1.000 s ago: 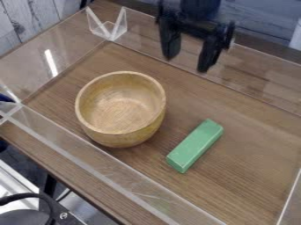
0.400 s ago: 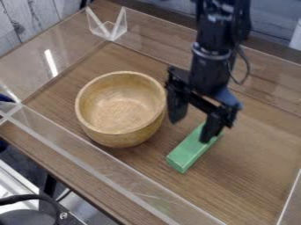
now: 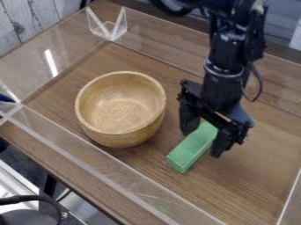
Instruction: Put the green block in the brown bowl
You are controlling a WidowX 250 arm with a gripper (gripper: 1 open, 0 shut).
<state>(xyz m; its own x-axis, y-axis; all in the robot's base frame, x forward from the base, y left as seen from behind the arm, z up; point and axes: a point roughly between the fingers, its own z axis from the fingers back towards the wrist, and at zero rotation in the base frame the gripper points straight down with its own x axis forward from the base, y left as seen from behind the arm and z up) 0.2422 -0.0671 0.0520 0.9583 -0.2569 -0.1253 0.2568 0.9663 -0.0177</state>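
Observation:
The green block (image 3: 191, 149) lies flat on the wooden table, pointing diagonally from lower left to upper right, just right of the brown bowl (image 3: 120, 107). My black gripper (image 3: 209, 134) points straight down over the block's upper right end. Its fingers (image 3: 186, 115) stand open on either side of that end, low near the table. Nothing is held. The block's far tip is partly hidden behind the fingers. The bowl stands upright and holds nothing.
Clear acrylic walls (image 3: 70, 141) fence the wooden table (image 3: 259, 176) on all sides. A small clear bracket (image 3: 107, 25) sits on the wall at the back left. The arm (image 3: 235, 39) rises up and back from the gripper.
The gripper has come down from high at the back toward the front right, and now straddles the block's upper end. It stayed open. Block and bowl have not moved.

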